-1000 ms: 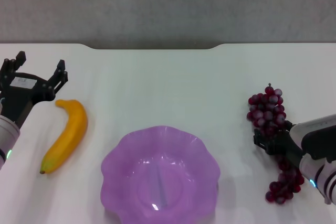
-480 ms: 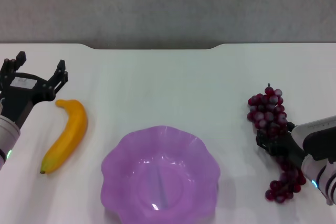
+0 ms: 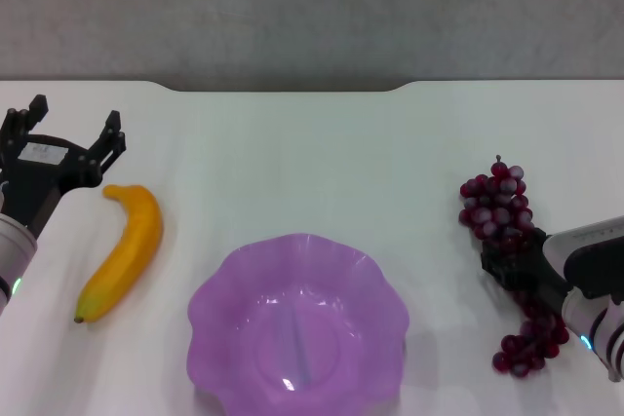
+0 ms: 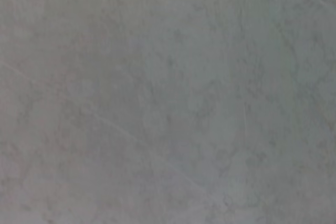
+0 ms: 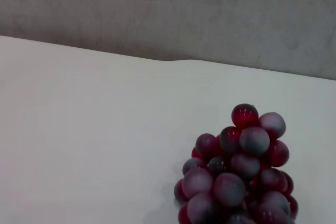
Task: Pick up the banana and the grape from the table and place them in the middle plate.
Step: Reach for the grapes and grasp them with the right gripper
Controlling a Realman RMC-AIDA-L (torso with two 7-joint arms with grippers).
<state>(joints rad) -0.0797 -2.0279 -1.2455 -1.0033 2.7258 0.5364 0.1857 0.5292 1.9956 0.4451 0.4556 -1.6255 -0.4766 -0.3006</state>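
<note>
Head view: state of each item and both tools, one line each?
banana: lying flat on the table, left of the plate, not held.
grape: lying on the table right of the plate, right tool at its middle.
middle plate: upright, empty.
left tool: open, just beyond the banana's far end, holding nothing.
right tool: on the bunch; grip cannot be told.
</note>
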